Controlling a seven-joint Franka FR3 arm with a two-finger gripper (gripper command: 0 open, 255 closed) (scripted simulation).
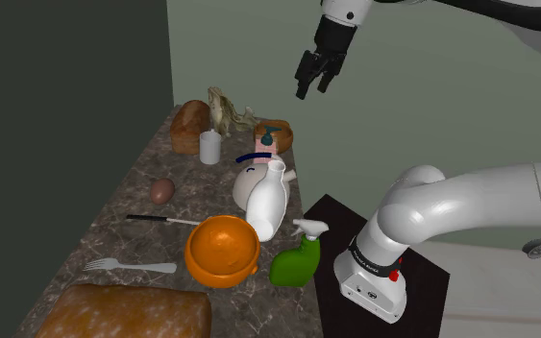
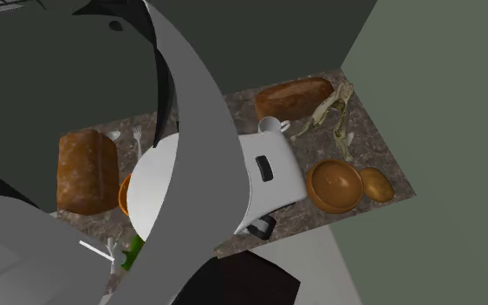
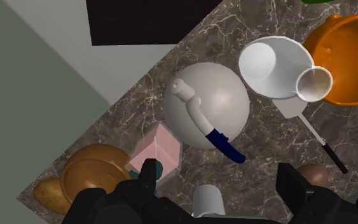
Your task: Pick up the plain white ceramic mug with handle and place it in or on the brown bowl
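Hovering high over the white mug [image 1: 209,147], downward-pointing claw [image 1: 308,88] spread wide, empty.

White glossy arm [image 1: 479,202]; dark joints; black two-fingered hand [image 1: 313,86]; small red marks.

In the second exterior view, much of the counter [image 2: 367,139] is covered by the arm [image 2: 198,173]. The orange bowl [image 2: 124,196] and the green bottle [image 2: 134,253] are mostly hidden behind it. In the wrist view, the white mug [image 3: 209,198] and the brown bowl [image 3: 91,172] are partly covered by the gripper [image 3: 220,170]. In the shoulder view, the loaf [image 1: 124,312] is cut off at the edge.
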